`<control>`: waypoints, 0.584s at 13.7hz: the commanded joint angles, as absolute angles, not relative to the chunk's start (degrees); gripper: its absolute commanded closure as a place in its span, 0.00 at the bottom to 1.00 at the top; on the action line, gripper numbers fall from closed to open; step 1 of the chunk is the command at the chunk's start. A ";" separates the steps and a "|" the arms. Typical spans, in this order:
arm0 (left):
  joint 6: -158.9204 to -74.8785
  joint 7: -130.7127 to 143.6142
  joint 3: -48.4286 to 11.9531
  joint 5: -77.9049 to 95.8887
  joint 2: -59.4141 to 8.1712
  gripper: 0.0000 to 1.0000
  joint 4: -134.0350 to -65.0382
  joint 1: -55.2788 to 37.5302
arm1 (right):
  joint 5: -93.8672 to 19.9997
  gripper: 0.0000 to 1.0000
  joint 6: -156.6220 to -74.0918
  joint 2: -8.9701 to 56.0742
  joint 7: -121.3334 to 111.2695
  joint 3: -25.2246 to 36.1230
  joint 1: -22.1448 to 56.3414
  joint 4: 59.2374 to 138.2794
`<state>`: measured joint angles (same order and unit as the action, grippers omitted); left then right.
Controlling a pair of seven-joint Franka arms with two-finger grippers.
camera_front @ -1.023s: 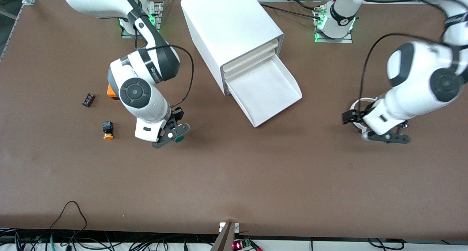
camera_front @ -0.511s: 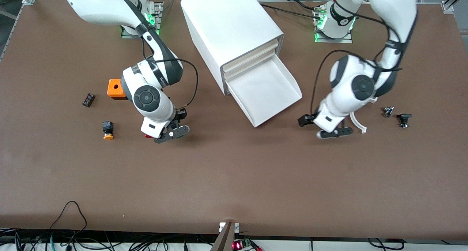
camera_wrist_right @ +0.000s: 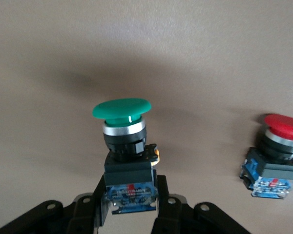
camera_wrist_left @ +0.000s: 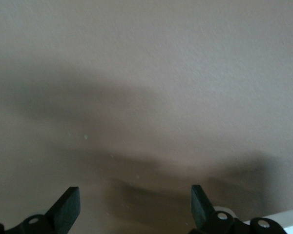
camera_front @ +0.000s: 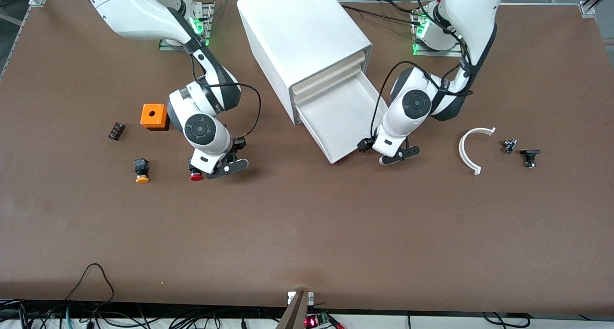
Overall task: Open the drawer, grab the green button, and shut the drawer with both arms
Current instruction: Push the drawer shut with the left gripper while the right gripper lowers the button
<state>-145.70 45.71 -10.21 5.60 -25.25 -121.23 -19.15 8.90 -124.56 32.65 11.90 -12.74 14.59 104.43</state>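
The drawer, the lowest of the white cabinet, stands pulled out and shows an empty white tray. My right gripper is over the table toward the right arm's end, beside a red-capped button. In the right wrist view it is shut on the black body of the green-capped button; the front view hides that button under the hand. My left gripper is open and empty, low over the table at the drawer's front corner. Its fingers stand wide apart.
An orange-capped button, an orange box and a small black part lie toward the right arm's end. A white curved piece and two small black parts lie toward the left arm's end. The red-capped button also shows in the right wrist view.
My left arm has swung in from the left arm's end of the table to the drawer's front corner. My right gripper has shifted slightly with the green button, uncovering the red-capped button.
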 commanded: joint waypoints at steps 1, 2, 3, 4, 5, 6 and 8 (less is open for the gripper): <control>-144.23 51.92 -13.78 6.68 -23.56 0.00 -123.13 -20.83 | 8.00 0.67 -125.69 31.38 12.74 -13.62 13.80 106.17; -144.05 54.29 -16.93 6.68 -23.55 0.00 -124.18 -20.92 | 7.82 0.40 -125.42 30.59 13.09 -13.80 13.80 105.91; -143.88 56.67 -19.05 6.68 -23.38 0.00 -124.97 -21.18 | 7.74 0.00 -125.33 30.15 14.31 -13.89 13.80 105.47; -143.70 60.00 -20.55 6.68 -22.68 0.00 -125.50 -21.88 | 7.82 0.00 -124.98 29.28 15.02 -13.89 13.80 105.21; -142.83 63.94 -20.74 6.68 -21.81 0.00 -125.51 -21.88 | 7.74 0.00 -123.41 28.92 15.38 -14.23 13.80 103.90; -141.52 65.03 -20.83 6.68 -21.62 0.00 -125.33 -21.88 | 7.73 0.00 -120.44 28.66 15.47 -14.59 13.80 101.71; -141.33 64.69 -20.83 6.68 -21.62 0.00 -125.24 -21.88 | 7.73 0.00 -113.33 28.39 17.04 -14.68 13.80 96.27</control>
